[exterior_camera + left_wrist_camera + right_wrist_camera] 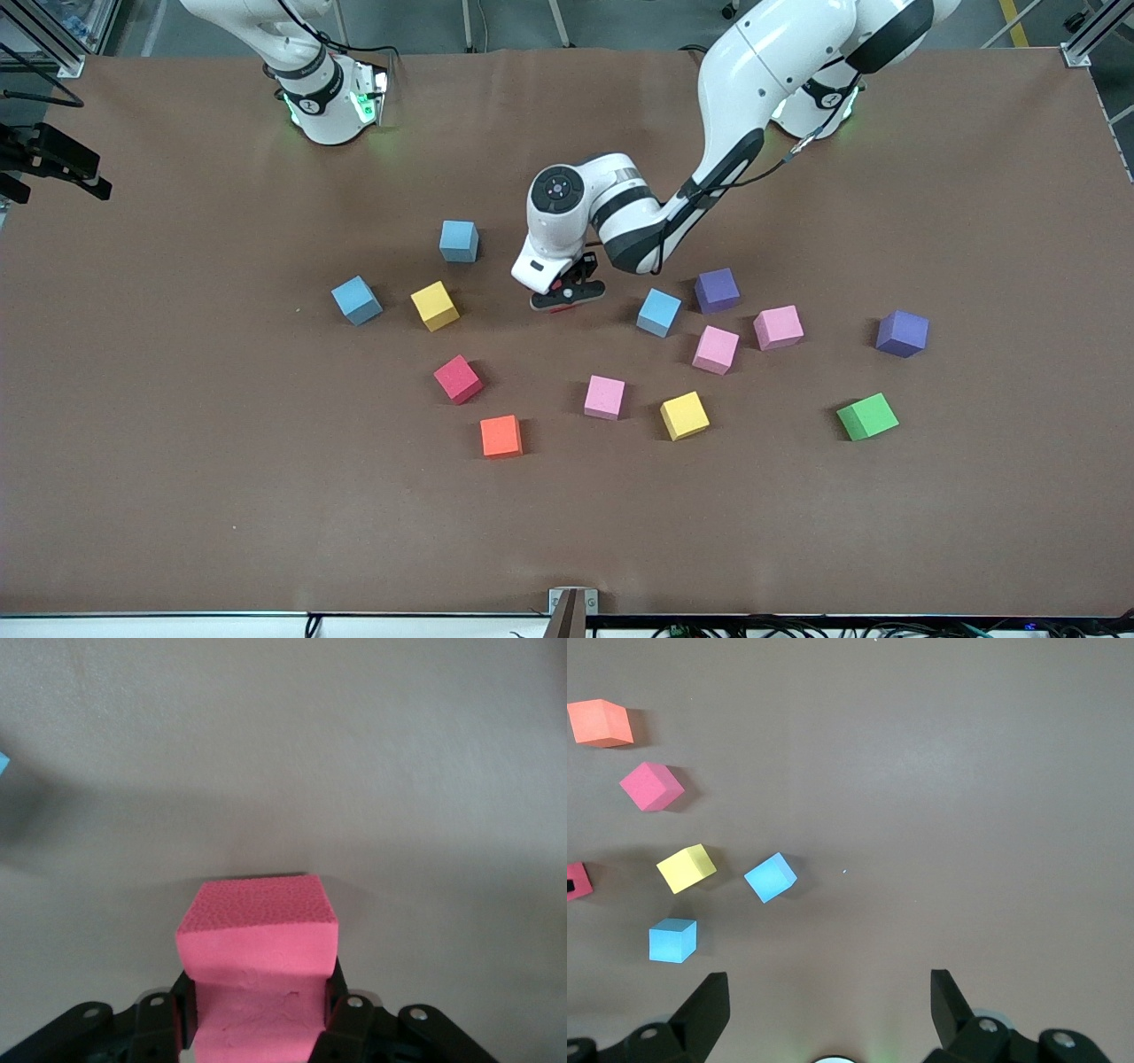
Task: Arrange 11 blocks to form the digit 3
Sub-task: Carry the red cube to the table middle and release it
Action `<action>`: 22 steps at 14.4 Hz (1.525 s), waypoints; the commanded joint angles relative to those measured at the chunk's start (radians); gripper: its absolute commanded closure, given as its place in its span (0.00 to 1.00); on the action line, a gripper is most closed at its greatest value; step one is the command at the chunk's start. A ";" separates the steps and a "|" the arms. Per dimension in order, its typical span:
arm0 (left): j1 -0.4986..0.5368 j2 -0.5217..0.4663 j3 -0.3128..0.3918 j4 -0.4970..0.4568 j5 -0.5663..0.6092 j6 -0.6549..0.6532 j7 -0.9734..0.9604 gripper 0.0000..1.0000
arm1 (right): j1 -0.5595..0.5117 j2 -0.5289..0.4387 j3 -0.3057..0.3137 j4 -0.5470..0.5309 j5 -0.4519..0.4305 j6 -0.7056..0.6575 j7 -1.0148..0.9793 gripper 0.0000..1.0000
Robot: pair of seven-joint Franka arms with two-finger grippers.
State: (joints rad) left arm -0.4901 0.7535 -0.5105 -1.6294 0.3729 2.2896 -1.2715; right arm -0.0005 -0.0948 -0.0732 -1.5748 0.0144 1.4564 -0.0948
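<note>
Left gripper (567, 299) low on the worktop (177, 496) between yellow and light blue blocks, fingers (350, 1020) clamped on a red block (257, 943); right gripper (830, 1005) waiting, fingers wide.

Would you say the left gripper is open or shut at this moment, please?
Shut on a red block: in the left wrist view the left gripper has its fingers pressed against both sides.

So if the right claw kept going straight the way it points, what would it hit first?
Probably just bare table. The right claw is open and nothing lies between its fingers; the nearest light blue block sits off to one side.
</note>
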 commanded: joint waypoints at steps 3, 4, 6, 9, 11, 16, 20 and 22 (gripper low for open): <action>0.010 -0.117 -0.048 -0.165 0.017 -0.004 0.131 0.70 | -0.021 0.042 -0.008 0.010 -0.005 0.016 -0.009 0.00; 0.010 -0.115 -0.062 -0.181 0.018 -0.004 0.141 0.70 | -0.024 0.069 -0.008 0.018 -0.005 0.027 -0.009 0.00; 0.011 -0.118 -0.077 -0.207 0.020 -0.004 0.142 0.70 | -0.029 0.118 -0.008 0.019 -0.008 0.087 -0.014 0.00; 0.012 -0.117 -0.086 -0.248 0.027 0.085 0.149 0.67 | -0.032 0.176 -0.013 0.019 -0.045 0.151 -0.016 0.00; 0.016 -0.114 -0.083 -0.251 0.040 0.093 0.150 0.66 | -0.033 0.216 -0.013 0.021 -0.057 0.162 -0.016 0.00; 0.065 -0.111 -0.083 -0.254 0.046 0.088 0.135 0.64 | -0.027 0.233 -0.013 -0.005 -0.057 0.197 0.006 0.00; 0.065 -0.095 -0.083 -0.251 0.044 0.091 0.124 0.23 | -0.024 0.233 -0.011 -0.057 0.038 0.209 0.167 0.00; 0.065 -0.097 -0.083 -0.250 0.044 0.090 0.086 0.00 | -0.019 0.231 -0.010 -0.083 0.039 0.223 0.191 0.00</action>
State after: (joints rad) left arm -0.4284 0.6648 -0.5885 -1.8665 0.4012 2.3663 -1.1459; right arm -0.0203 0.1468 -0.0893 -1.6217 0.0374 1.6578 0.0503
